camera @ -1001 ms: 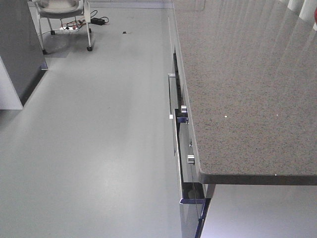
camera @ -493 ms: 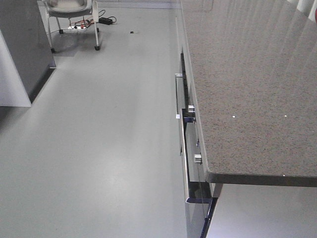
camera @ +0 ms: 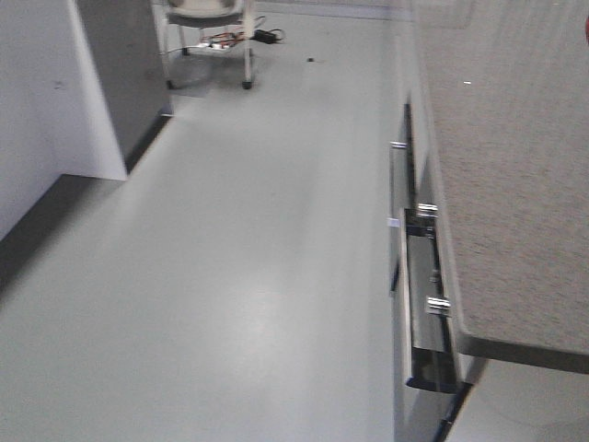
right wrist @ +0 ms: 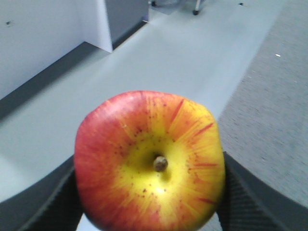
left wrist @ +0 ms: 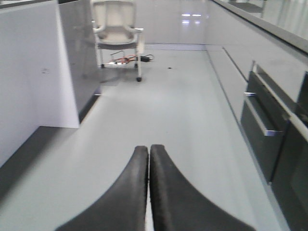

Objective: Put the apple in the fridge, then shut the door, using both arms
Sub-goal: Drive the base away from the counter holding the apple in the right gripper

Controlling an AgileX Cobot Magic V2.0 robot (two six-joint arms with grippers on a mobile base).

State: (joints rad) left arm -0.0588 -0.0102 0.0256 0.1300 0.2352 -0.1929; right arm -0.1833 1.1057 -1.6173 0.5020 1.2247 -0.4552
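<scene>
The apple, red with a yellow patch round its stem, fills the right wrist view. My right gripper is shut on it, with a black finger on each side. My left gripper is shut and empty, held over the grey floor. A dark grey unit with a white face stands at the far left; it also shows in the left wrist view. I cannot tell whether it is the fridge or something else, and I cannot tell a door apart on it.
A speckled grey counter runs along the right, with a black-fronted oven with silver knobs under its edge. A wheeled chair and floor cables stand at the far end. Grey floor lies between.
The front view has swung left. The counter and oven have slid to the right of the picture, and the dark grey unit with its white face now takes up more of the left side.
</scene>
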